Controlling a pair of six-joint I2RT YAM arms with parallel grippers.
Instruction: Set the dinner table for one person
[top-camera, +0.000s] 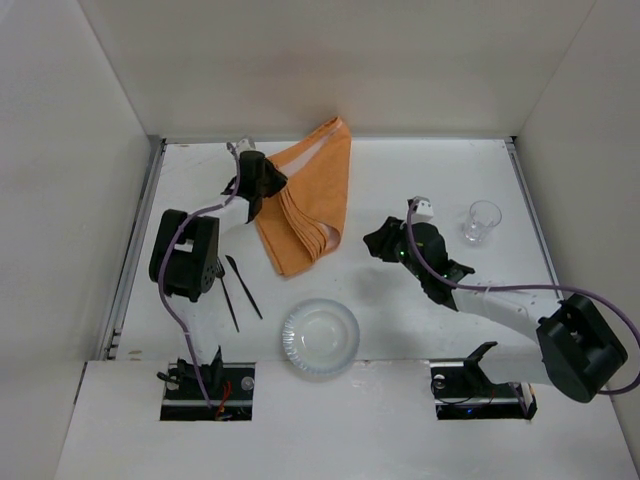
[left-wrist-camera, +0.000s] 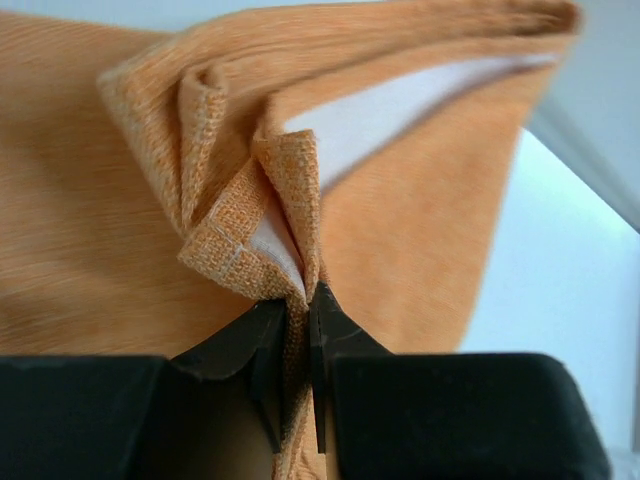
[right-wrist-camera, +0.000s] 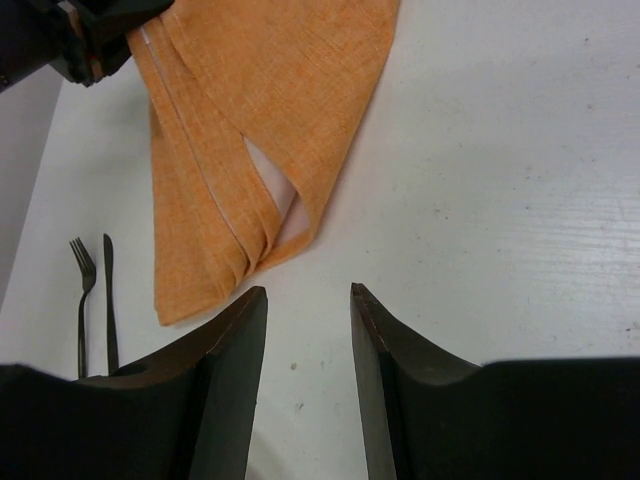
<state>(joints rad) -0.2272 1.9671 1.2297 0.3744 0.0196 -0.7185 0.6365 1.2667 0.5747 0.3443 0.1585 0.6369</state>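
Left claw (left-wrist-camera: 300, 300) pinching placemat (top-camera: 310, 200) fold, hidden from above | right claw (right-wrist-camera: 306, 290) agape, empty

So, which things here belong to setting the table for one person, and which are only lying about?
For the job: dinner table, orange placemat (pinched in the left hand), plate, glass, fork, knife; the right hand is open, holding nothing.
Only there: white walls, purple cable.

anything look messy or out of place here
Yes: the orange cloth placemat lies crumpled and folded over itself, askew on the white tabletop instead of flat; the left gripper pinches one bunched edge.
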